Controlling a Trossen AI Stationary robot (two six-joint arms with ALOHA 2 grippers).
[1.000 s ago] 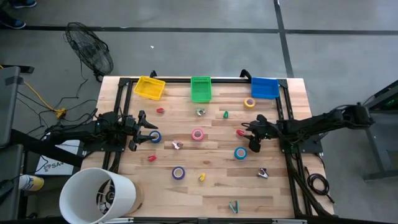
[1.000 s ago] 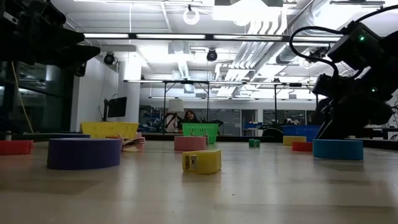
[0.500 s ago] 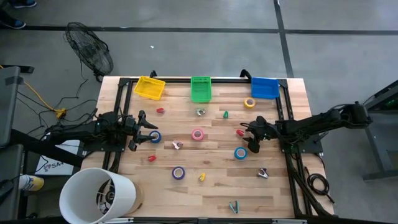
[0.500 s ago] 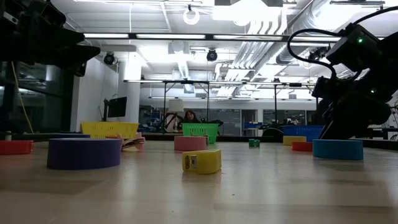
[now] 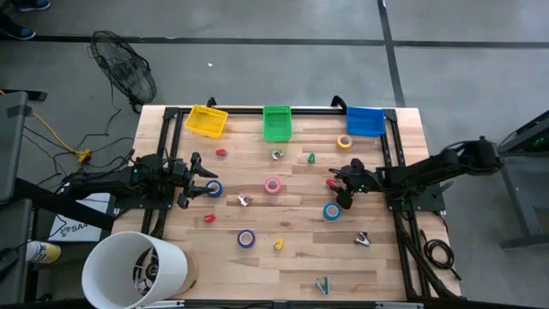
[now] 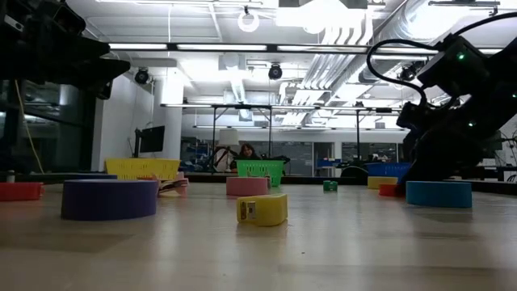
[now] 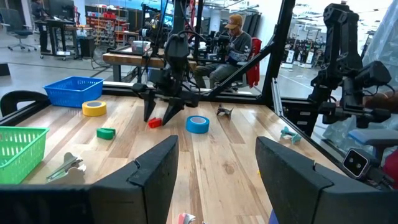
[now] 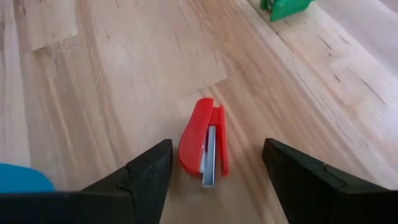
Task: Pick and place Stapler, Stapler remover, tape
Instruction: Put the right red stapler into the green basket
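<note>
red stapler (image 5: 331, 182): part-hidden under right gripper (image 5: 337, 188) in high view | blue tape roll (image 8: 22, 180): cut by right wrist edge | green stapler (image 8: 285, 7): cut off

High view: overhead, straight down on the whole table (image 5: 283, 257). Low view: at tabletop height, level across the boards into the room. Left wrist view: looks across the table past its own spread fingers (image 7: 155, 171). Right wrist view: close above the boards, red stapler (image 8: 204, 144) between its fingers (image 8: 149, 171). Shared by all four: that stapler.
</note>
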